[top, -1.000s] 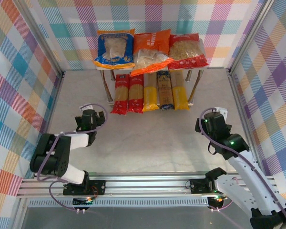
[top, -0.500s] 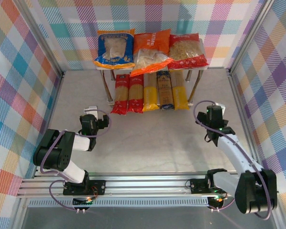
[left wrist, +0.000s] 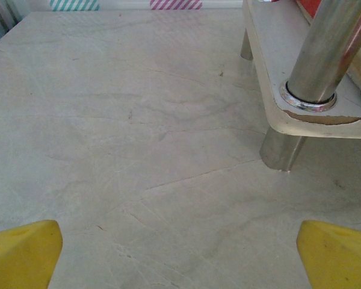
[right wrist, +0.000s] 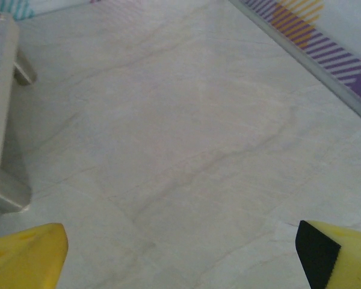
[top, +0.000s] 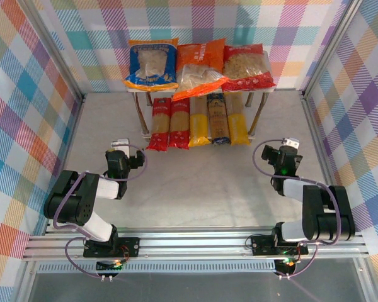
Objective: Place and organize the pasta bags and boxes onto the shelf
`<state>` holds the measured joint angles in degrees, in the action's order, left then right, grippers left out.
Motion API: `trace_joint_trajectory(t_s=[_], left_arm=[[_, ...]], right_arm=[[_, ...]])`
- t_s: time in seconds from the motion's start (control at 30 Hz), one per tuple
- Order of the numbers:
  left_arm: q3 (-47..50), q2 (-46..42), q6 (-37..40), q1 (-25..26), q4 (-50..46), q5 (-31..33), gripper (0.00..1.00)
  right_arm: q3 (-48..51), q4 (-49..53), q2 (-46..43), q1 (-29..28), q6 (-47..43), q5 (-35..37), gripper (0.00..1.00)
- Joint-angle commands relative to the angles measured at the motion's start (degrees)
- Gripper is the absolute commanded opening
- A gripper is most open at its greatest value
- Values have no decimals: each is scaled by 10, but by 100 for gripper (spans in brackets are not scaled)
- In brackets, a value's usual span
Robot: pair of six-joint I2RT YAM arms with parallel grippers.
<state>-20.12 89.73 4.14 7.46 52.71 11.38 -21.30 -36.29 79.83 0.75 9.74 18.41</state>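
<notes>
Pale marbled bench [top: 195,182] boxed in by loud pastel plaid walls [top: 31,113], shelf [top: 260,113] parked at the far end against the back wall. Everything's on the shelf. Top tier has the three bags in a row: blue bag [top: 152,64] on the left, orange bag [top: 200,66] in the middle and overlapping its neighbours a bit, red bag [top: 246,66] on the right. Below them the pasta boxes lie side by side on the lower tier, long ends pointing toward the arms: two red packs [top: 159,123], then a yellow pack [top: 199,123], the dark blue pack [top: 217,118] and one more yellow one at the right end.

Both arms are folded down low on the near half of the bench, well apart from the shelf. Left end effector [top: 121,145] is spread wide with nothing in it; its wrist cam looks across bare bench at the shelf's near left corner and a chrome leg [left wrist: 316,48]. Right end effector [top: 288,146] is also wide apart and holding nothing, with the yellow fingertips [right wrist: 24,253] sitting at the bottom corners of its own view
</notes>
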Motion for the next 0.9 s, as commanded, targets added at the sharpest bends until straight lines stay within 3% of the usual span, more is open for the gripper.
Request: trace_joint_trajectory(t_s=[0.0, 0.17, 0.87], left_arm=[[-1, 4, 7, 2, 25, -9, 100], [-6, 4, 5, 1, 16, -6, 100], [-24, 5, -5, -10, -17, -22, 100]], right_arm=[[0, -85, 13, 0, -24, -72, 98], [-6, -125, 65, -1, -62, -156, 99], [-17, -115, 78, -16, -75, -140, 99]])
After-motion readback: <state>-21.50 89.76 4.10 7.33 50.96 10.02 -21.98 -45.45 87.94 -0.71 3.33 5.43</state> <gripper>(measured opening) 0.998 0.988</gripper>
